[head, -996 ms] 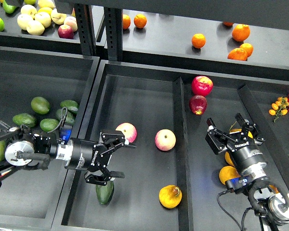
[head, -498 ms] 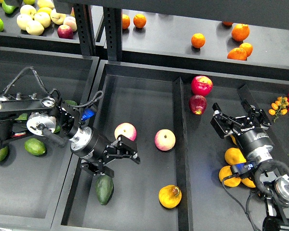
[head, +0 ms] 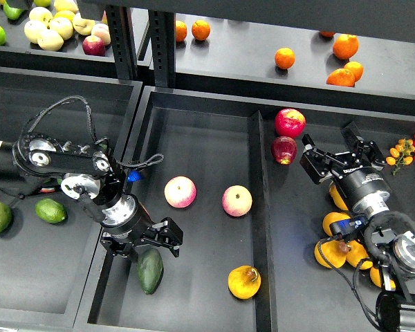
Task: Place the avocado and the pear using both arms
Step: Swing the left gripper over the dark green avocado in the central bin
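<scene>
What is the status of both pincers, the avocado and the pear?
Left pincer open, empty, right above the avocado. Right pincer open, empty, in the right bin. Pear lies untouched. Nothing blocking.

the avocado (head: pixel 150 270) has a dark, smooth, slightly dull skin. the pear (head: pixel 244 282) skin is smooth with a soft sheen and a rough-looking brown patch. the tray (head: pixel 200 149) surface is matt black. both grippers, left (head: pixel 146 238) and right (head: pixel 334 161), show matt black casings.
</scene>
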`<state>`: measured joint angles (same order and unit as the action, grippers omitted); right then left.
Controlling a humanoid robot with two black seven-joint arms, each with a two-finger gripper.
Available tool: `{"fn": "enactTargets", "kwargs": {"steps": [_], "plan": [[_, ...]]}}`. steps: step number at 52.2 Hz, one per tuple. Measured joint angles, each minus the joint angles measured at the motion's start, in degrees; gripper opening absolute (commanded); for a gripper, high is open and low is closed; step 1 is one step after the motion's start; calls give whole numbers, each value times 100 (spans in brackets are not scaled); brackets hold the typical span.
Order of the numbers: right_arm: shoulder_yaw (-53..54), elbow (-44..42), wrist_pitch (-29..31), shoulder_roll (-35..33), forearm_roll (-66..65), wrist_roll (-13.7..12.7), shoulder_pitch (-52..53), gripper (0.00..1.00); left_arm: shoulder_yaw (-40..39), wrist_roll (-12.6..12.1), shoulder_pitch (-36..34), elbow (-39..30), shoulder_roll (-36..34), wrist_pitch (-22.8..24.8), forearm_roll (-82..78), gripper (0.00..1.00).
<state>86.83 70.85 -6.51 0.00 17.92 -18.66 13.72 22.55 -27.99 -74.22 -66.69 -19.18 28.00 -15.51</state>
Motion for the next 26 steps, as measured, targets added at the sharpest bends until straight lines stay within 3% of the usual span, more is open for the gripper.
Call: {"fn": "enactTargets", "kwargs": {"steps": [15,26], "plan": [[22,25,0,0,0,2,1,100,559,0,-29,903,886,0,6,99],[11,27,5,0,0,2,1,100,669,0,28,1417,1139,0,30,99]]}}
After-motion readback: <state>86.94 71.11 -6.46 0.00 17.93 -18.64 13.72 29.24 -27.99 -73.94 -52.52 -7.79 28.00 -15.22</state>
